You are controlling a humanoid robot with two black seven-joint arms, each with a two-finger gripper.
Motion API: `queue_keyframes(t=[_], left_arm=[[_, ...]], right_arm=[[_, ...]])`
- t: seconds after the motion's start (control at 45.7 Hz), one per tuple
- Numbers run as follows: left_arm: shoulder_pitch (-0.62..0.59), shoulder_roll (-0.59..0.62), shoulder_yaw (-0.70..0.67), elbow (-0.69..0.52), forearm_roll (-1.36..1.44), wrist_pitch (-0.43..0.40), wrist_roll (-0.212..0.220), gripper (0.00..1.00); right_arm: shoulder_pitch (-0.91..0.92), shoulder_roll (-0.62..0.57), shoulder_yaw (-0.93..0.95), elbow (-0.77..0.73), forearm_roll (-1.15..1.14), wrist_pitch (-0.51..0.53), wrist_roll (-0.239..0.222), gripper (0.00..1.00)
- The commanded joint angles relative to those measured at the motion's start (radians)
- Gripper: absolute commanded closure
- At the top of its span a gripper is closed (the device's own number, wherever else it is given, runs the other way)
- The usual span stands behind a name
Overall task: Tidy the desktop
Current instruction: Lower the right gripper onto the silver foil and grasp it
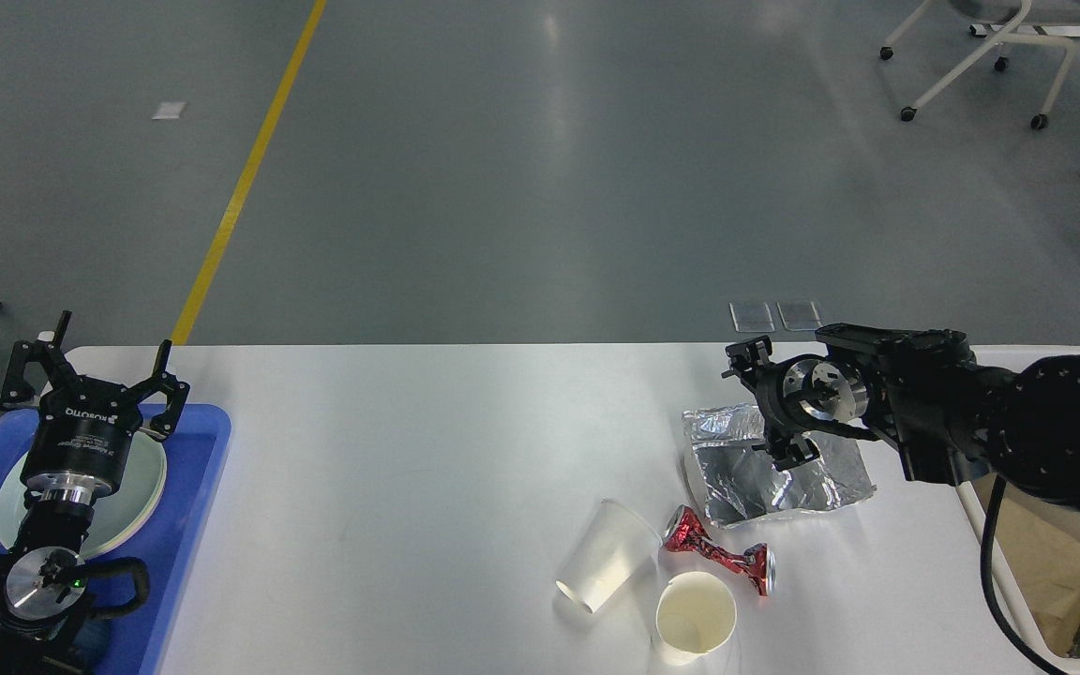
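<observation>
The white desktop (427,450) fills the lower part of the head view. On its right half lie a crumpled silver foil wrapper (788,478), a crushed red can (718,555), a white paper cup (601,567) on its side and an upright paper cup (696,619). My right gripper (765,405) is open and low over the wrapper's upper left corner, neither finger touching it. My left gripper (90,375) is open and empty above the blue tray (188,525).
A white plate (144,473) lies in the blue tray at the desktop's left end. A cream bin (1018,600) with brown paper (1070,562) inside stands at the right end, partly hidden by my right arm. Office chairs stand on the floor far behind.
</observation>
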Motion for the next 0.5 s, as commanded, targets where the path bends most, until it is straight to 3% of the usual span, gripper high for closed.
queue_keyframes(t=[0.0,0.481], left_arm=[[0.000,0.000,0.000,0.000,0.000,0.000,0.000,0.03],[0.000,0.000,0.000,0.000,0.000,0.000,0.000,0.03]], right_arm=[[-0.035,0.025,0.013,-0.055,-0.029,-0.011,0.001,0.00],[-0.083,0.075,0.038,-0.112,-0.138,-0.060,0.004,0.00]])
